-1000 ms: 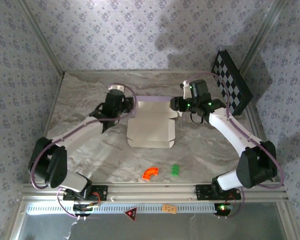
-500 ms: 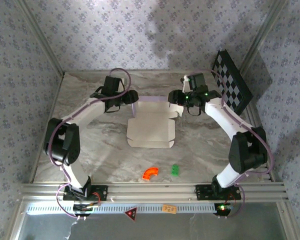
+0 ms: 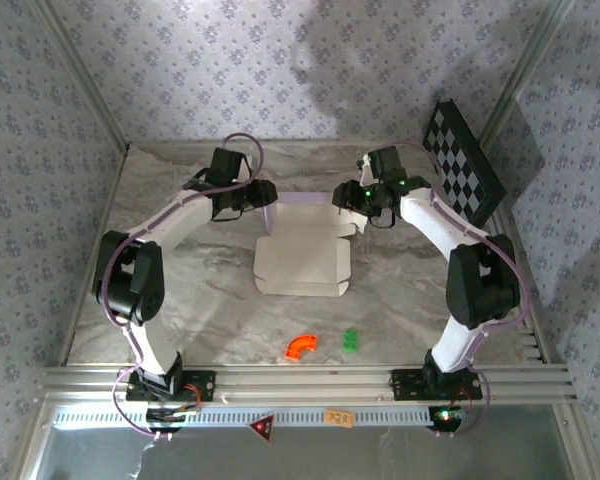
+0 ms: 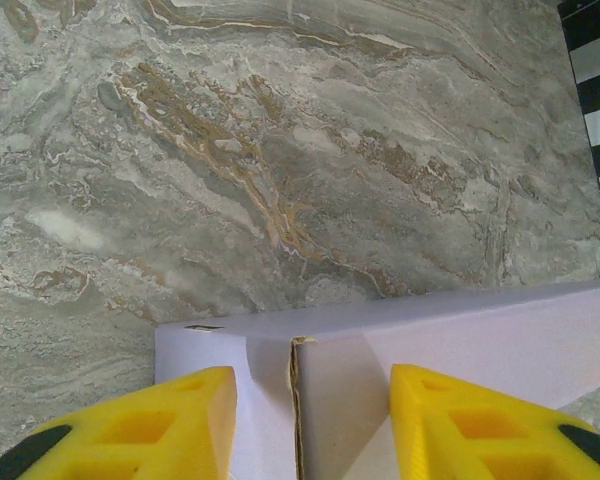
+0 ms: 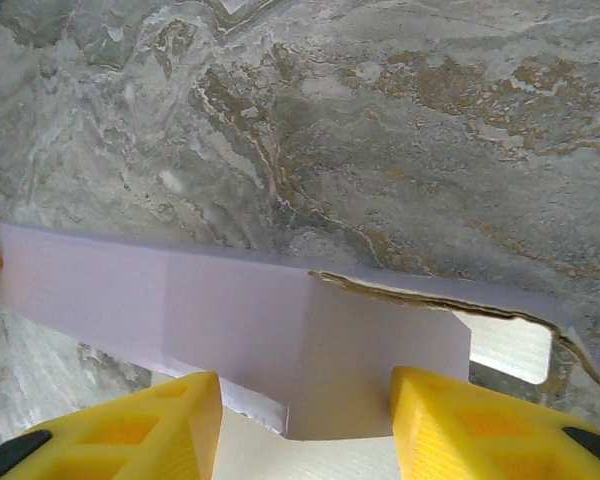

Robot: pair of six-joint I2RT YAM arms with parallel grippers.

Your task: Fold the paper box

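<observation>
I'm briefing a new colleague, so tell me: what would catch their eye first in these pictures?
The pale paper box, half folded, lies in the middle of the marbled table with its far wall raised. The left pincer and right pincer meet that wall at its two corners, jaws apart. A checkered board leans at the far right.

Pale paper box (image 3: 302,262) lies flat, far flap raised
</observation>
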